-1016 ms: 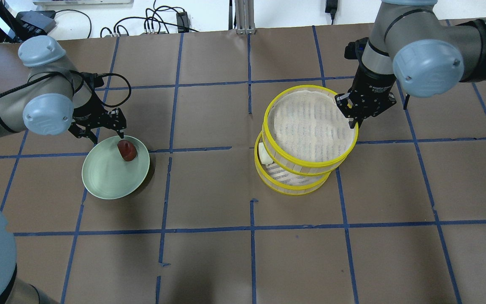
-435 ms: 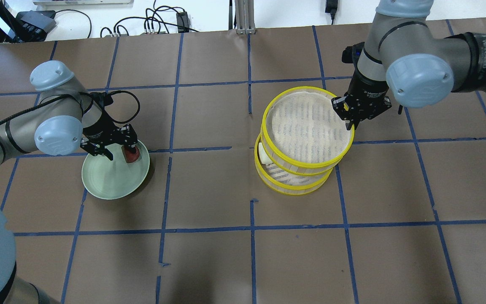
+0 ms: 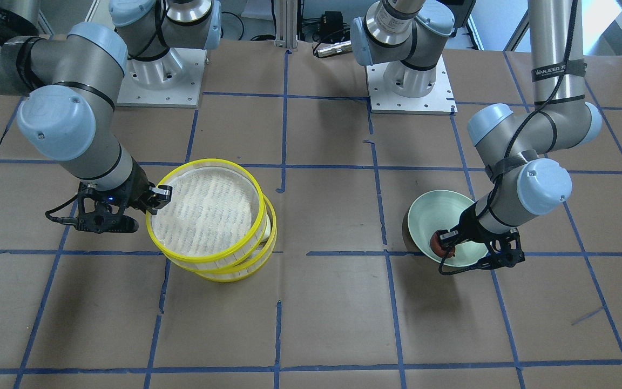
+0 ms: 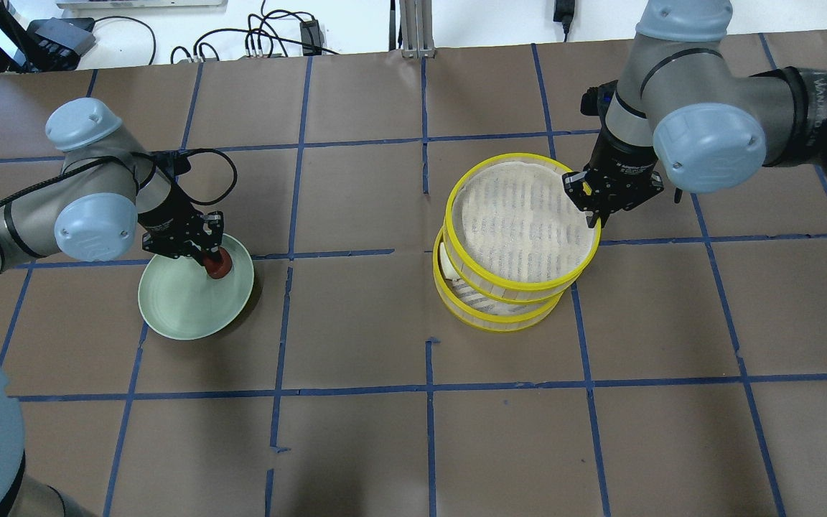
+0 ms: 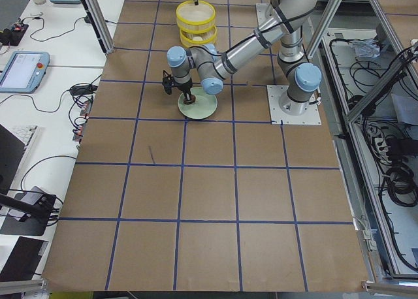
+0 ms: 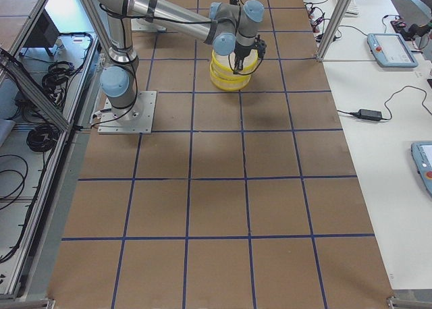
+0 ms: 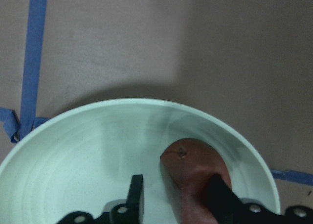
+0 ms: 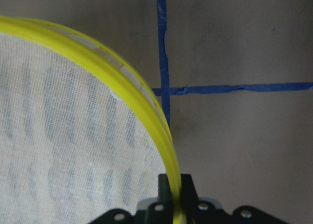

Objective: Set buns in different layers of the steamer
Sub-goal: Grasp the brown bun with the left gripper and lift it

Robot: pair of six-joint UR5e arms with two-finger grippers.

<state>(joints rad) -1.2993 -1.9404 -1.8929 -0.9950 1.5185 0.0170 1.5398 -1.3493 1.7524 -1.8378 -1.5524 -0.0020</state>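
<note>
The dark reddish-brown bun [image 4: 219, 268] lies on the pale green plate [image 4: 176, 301]. My left gripper [image 4: 209, 258] is low over the plate with a jaw on either side of the bun. In the left wrist view the bun [image 7: 193, 168] touches one finger, with a gap at the other finger [image 7: 136, 190]. My right gripper [image 4: 591, 214] is shut on the yellow rim of the upper steamer layer [image 4: 521, 215], shown pinched in the right wrist view [image 8: 175, 190]. That layer sits offset over the lower layer [image 4: 500, 324]. The white bun [image 4: 448, 260] lies in the lower layer, half hidden.
The table is brown paper with a blue tape grid [image 4: 428, 388]. The plate also shows in the front-facing view [image 3: 430, 216], the stacked layers there at left [image 3: 205, 210]. Both arm bases [image 3: 411, 81] stand at the robot's side. Cables lie beyond the far edge [image 4: 270, 36].
My left gripper came down onto the plate and its jaws narrowed around the reddish-brown bun, which shifted slightly. My right gripper lowered the upper layer a little over the lower one.
</note>
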